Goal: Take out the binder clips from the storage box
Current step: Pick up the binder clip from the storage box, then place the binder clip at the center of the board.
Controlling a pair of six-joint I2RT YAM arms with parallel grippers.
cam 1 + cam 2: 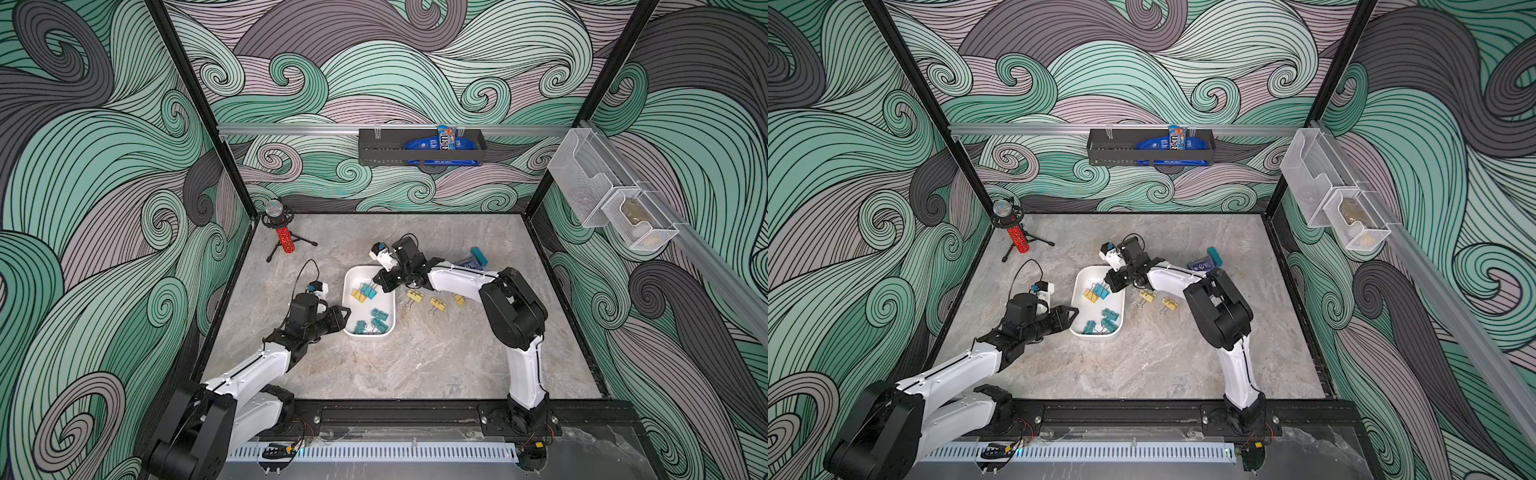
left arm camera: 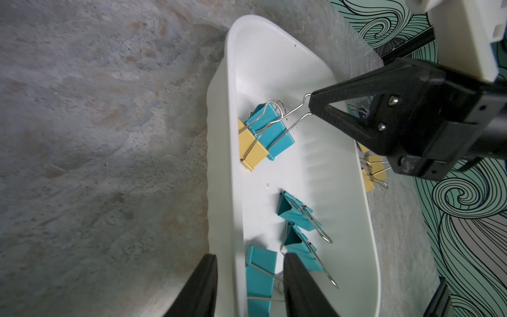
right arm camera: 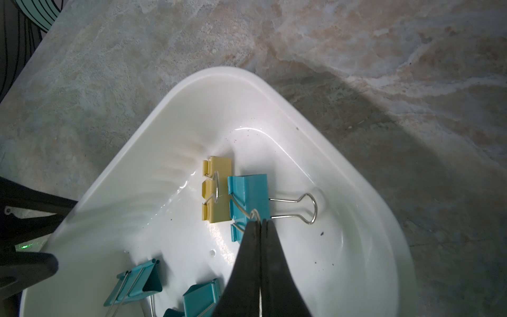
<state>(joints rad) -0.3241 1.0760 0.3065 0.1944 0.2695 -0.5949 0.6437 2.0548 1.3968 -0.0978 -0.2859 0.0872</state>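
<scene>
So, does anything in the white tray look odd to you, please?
Only minor: dark specks dot the storage box floor, and the teal binder clip, held by the right pincer, lies against a yellow clip.

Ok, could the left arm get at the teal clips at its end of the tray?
Probably yes: the left gripper straddles the tray wall there, open, with those teal clips uncovered beside its inner finger.

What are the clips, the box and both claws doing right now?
right gripper: shut on teal clip.
left gripper: open, straddling wall of storage box.
teal clip: gripped, resting inside box.
storage box: upright, holding several clips.
three yellow clips: out, on the table.
</scene>
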